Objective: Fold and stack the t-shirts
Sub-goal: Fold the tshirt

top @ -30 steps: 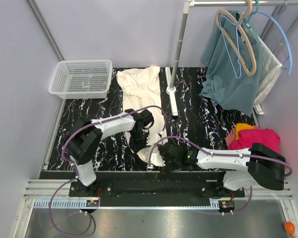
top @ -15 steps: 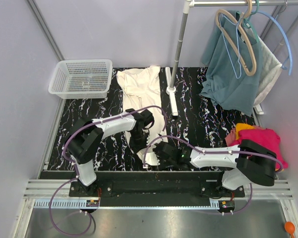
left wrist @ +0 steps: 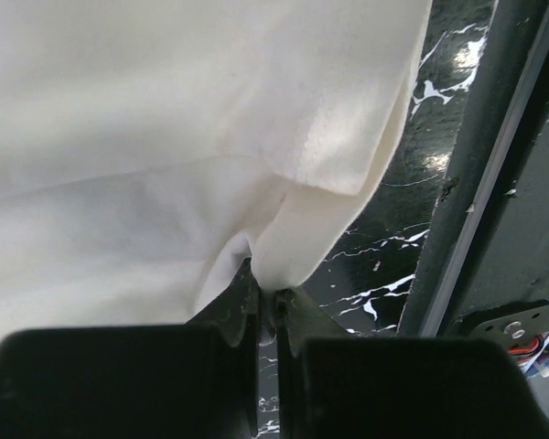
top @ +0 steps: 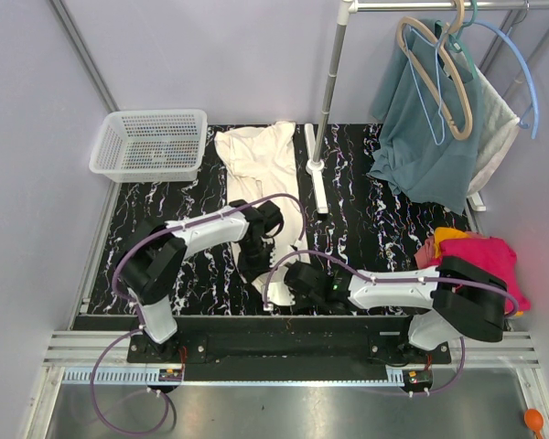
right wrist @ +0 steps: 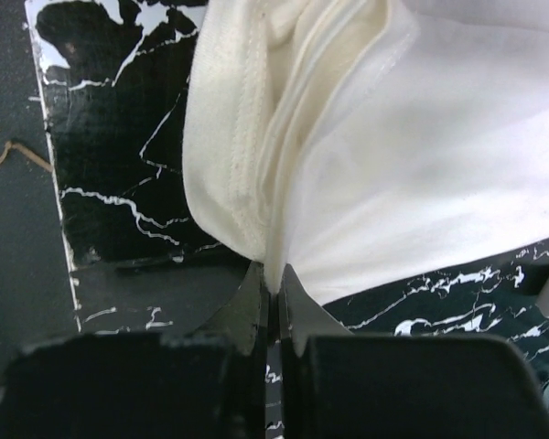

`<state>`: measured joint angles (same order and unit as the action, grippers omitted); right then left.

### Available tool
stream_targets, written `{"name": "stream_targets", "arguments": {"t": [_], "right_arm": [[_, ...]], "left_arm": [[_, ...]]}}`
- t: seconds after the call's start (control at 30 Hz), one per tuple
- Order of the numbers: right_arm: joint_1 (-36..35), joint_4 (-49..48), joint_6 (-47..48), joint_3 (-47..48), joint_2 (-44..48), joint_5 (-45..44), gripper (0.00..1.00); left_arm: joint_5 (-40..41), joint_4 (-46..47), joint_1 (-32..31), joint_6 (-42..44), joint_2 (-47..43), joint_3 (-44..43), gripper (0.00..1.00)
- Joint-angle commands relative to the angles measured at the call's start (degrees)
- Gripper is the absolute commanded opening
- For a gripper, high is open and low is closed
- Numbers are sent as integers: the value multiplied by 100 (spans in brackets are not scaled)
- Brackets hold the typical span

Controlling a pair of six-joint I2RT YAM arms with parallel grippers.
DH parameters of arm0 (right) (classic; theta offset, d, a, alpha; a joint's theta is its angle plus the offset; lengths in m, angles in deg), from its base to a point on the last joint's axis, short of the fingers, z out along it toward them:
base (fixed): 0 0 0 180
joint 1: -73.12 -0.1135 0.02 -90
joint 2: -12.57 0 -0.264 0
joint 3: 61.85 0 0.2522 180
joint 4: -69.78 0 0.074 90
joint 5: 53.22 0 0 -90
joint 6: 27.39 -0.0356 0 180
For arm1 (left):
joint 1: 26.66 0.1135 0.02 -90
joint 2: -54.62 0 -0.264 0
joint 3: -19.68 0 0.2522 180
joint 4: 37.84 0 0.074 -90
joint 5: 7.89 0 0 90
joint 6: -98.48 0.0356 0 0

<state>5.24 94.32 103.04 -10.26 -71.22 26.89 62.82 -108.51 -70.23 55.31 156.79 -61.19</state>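
A cream t-shirt (top: 256, 160) lies lengthwise down the middle of the black marbled table. Its near end is bunched between both arms. My left gripper (top: 252, 261) is shut on a fold of the cream cloth (left wrist: 293, 238) near the front edge. My right gripper (top: 291, 285) is shut on the hemmed edge of the same shirt (right wrist: 247, 183), its fingers pinching the fabric. A magenta-pink t-shirt (top: 476, 256) sits folded at the right, with an orange t-shirt (top: 446, 236) showing at its far side.
A white mesh basket (top: 149, 142) stands at the back left. A hanger-rail pole (top: 328, 87) rises from a white foot (top: 317, 178) on the table. A teal garment (top: 430, 128) hangs at the back right. A dark rail (left wrist: 494, 165) runs along the table's near edge.
My right gripper has slid left to the shirt's near corner and closed on its hem. The left gripper has stayed shut on the cloth in the same place.
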Motion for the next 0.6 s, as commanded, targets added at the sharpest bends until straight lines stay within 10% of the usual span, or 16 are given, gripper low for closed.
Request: {"name": "stream_targets", "arguments": {"t": [0.0,0.57], "right_arm": [[-41,591,-316,304,407,101,0],[-50,855,-290,603,1022,-391,0]], "left_arm": [[30,-22,-20,-227,-540,110,0],[513,302,-20,-868,-1647,1051,0]]}}
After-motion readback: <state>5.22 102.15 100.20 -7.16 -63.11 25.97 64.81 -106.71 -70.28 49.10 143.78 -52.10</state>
